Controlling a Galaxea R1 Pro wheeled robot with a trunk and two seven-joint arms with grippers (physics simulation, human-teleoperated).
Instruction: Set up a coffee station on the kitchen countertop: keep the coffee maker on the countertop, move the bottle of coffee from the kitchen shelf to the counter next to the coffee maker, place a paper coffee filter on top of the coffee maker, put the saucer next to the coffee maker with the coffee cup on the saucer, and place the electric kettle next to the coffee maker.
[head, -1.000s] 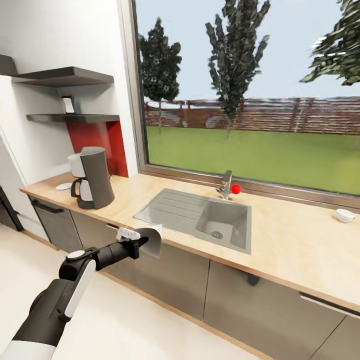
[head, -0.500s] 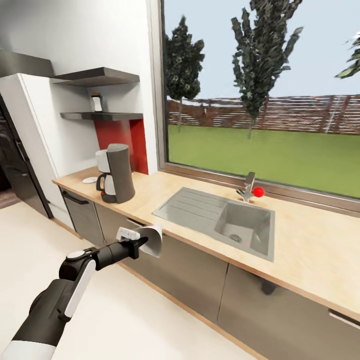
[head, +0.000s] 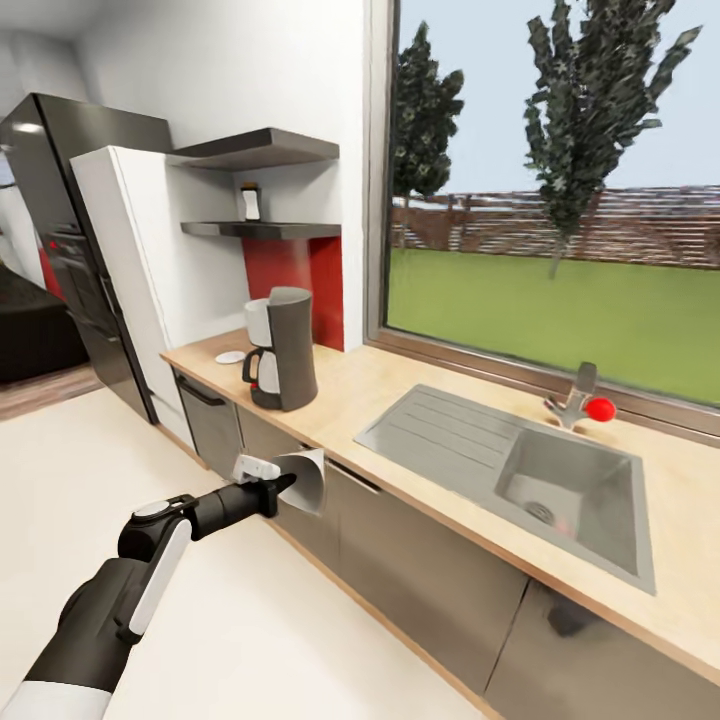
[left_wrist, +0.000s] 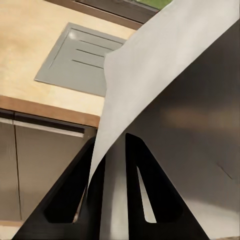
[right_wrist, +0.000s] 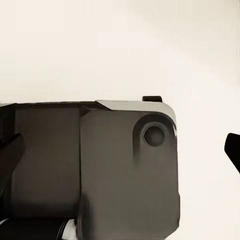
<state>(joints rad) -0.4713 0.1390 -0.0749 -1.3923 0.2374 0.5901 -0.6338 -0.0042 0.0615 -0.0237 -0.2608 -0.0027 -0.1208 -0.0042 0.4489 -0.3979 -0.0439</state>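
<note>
I am seeing my left arm (head: 120, 590) showing matte black segments with a white side panel, a white elbow cap and a white cuff. Its fingers (left_wrist: 137, 195) are showing as black hollowed triangular blades.

robot base (right_wrist: 100, 170): dark grey, rounded corner | floor (right_wrist: 120, 50): pale cream

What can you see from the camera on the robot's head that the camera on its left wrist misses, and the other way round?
Head view alone: the coffee maker on the countertop, the saucer beside it, the bottle of coffee on the kitchen shelf and the fridge. Left wrist view alone: a close look at the left gripper with its fingers pinching the paper coffee filter. Both share the filter, the countertop and the sink's draining board.
</note>
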